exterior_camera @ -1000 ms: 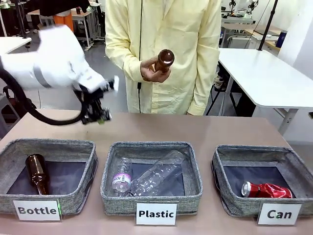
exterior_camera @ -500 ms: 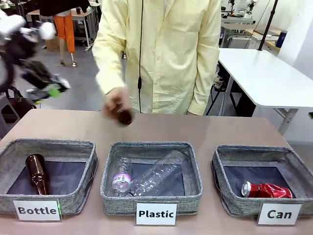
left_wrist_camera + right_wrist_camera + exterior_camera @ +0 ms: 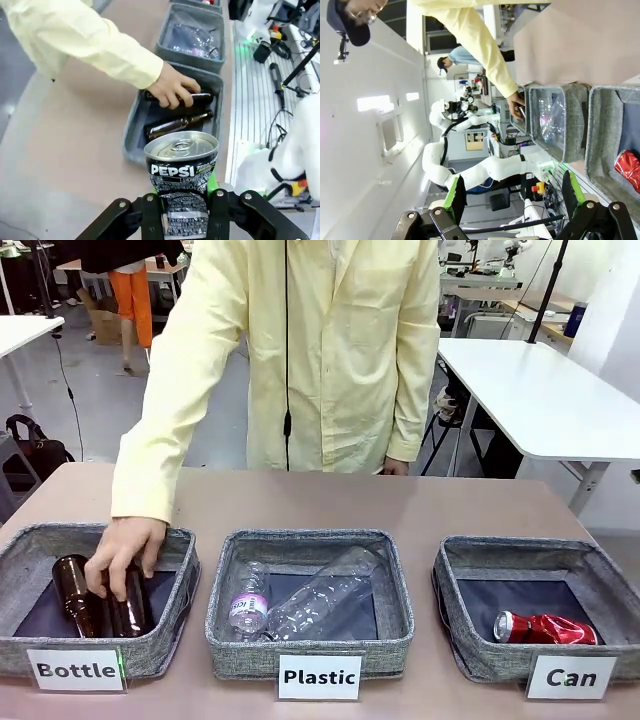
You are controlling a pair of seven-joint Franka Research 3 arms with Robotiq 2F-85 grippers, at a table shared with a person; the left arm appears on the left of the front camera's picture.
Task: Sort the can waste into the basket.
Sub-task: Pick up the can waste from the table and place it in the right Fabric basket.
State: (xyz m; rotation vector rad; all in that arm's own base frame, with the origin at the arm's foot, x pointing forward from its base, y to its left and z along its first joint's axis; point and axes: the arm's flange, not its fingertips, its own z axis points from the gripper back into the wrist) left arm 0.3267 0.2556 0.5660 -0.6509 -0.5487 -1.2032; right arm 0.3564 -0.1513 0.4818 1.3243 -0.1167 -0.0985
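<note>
L gripper (image 3: 182,210) pinches black crushed Pepsi can (image 3: 182,172), high above table nr Bottle bin (image 3: 172,112); R gripper (image 3: 512,192) spread, empty. Red can (image 3: 545,628) already in Can basket (image 3: 455,585), far side from L arm. Person's hand (image 3: 122,552) is in Bottle bin w/ brown bottles (image 3: 75,592), so prob best carry across high, clear of the sleeve, drop only once over the basket.

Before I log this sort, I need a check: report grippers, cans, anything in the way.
Left gripper shut on black can. Right gripper open. Red can lies in Can basket. Person's hand in Bottle basket.
</note>
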